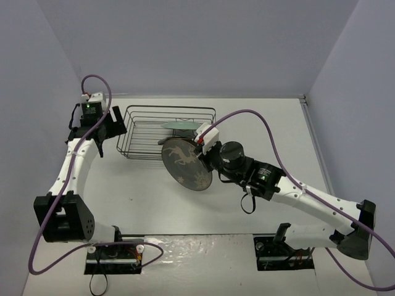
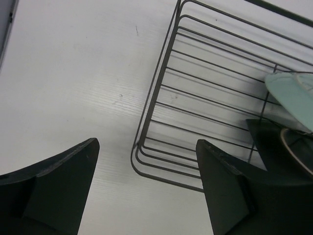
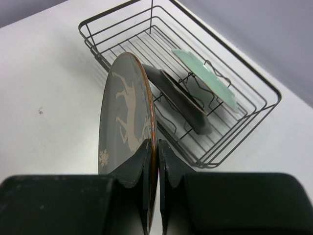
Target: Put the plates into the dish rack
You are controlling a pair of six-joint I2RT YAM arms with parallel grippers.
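The dark grey deer plate [image 1: 185, 163] is held on edge above the table, just in front of the dish rack [image 1: 139, 132]. My right gripper [image 1: 207, 161] is shut on its rim; the right wrist view shows the plate [image 3: 124, 117] clamped between the fingers [image 3: 142, 161]. The mint-green plate [image 3: 208, 81] and the dark teal plate [image 3: 181, 100] stand in the rack's [image 3: 244, 132] wavy slots, behind the held plate. My left gripper [image 1: 111, 123] is open and empty beside the rack's left end, above its corner [image 2: 146, 147].
White table with grey walls on three sides. The left part of the rack [image 2: 205, 83] holds nothing. The right arm's cable [image 1: 259, 123] loops over the table to the right of the rack.
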